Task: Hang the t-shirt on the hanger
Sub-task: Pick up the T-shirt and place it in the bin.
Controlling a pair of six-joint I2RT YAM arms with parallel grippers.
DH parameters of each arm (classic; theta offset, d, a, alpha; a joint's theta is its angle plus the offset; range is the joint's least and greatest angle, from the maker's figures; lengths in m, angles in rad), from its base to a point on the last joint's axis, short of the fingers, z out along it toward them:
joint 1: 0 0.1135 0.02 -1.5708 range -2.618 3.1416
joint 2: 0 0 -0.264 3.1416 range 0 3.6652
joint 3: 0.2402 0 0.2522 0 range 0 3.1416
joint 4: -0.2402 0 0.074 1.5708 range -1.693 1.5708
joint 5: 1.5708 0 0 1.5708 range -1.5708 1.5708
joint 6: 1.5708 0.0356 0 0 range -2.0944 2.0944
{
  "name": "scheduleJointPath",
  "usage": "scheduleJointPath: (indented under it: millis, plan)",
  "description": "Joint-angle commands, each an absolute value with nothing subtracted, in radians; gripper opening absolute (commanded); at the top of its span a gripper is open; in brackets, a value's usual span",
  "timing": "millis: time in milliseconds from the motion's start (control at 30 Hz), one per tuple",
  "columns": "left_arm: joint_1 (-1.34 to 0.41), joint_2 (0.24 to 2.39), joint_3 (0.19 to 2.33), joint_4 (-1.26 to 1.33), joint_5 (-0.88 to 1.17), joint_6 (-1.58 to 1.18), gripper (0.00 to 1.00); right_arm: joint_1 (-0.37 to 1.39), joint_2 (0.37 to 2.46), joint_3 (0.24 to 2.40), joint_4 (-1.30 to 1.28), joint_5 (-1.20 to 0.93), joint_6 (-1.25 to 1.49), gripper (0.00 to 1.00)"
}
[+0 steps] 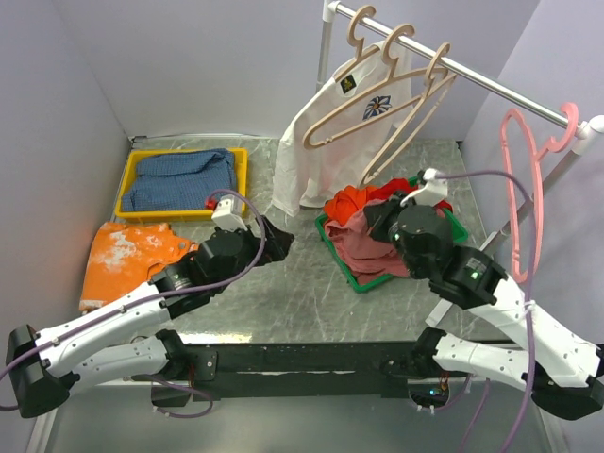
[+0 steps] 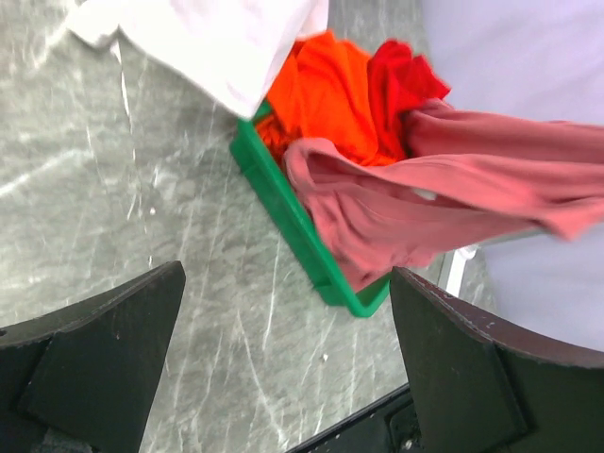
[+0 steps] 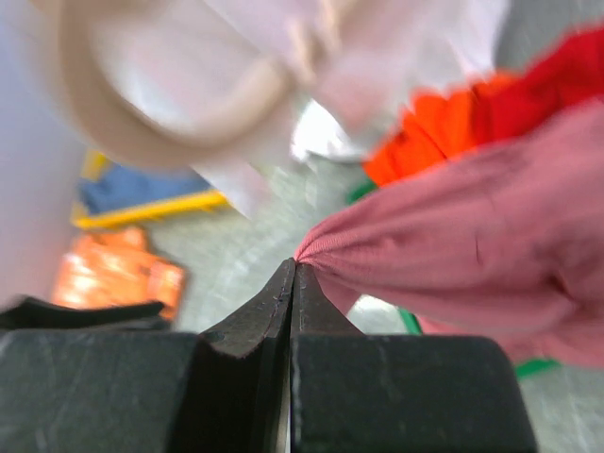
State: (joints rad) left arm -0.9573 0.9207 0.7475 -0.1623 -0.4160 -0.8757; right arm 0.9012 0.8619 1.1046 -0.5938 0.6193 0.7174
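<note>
A grey, white-veined marble-patterned tabletop [image 1: 283, 283] fills the middle of the top view. Plain pale lavender-grey walls box it in: a left wall [image 1: 57, 113] at 9 o'clock, a back wall [image 1: 208, 66] at 12 o'clock and a right wall [image 1: 566, 47] at 3 o'clock. At 1 o'clock a slim silver metal clothes rail [image 1: 491, 83] slants from a silver upright post [image 1: 326, 57] toward 3 o'clock. The light is soft and even, leaving a dull sheen on the tabletop.
</note>
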Motion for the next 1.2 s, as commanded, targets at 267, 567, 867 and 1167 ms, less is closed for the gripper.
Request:
scheduleJointPath:
  millis: [267,567,867,1167]
  plan:
    - [-0.960,0.867,0.884,-0.198,-0.497,-0.801,0.97,0.914,0.959,1.491,-0.531,0.643,0.520,0.00]
    - [-0.959,0.821,0.933,-0.213,-0.531,-0.781,0.96,0.914,1.040,1.724,-0.508,0.563,0.456,0.00]
    - [-0.959,0.753,0.983,-0.253,-0.591,-0.755,0.96,0.913,1.124,1.966,-0.424,0.423,0.416,0.00]
    - [-0.959,0.709,1.000,-0.258,-0.635,-0.738,0.96,0.916,1.244,2.215,-0.322,0.351,0.393,0.00]
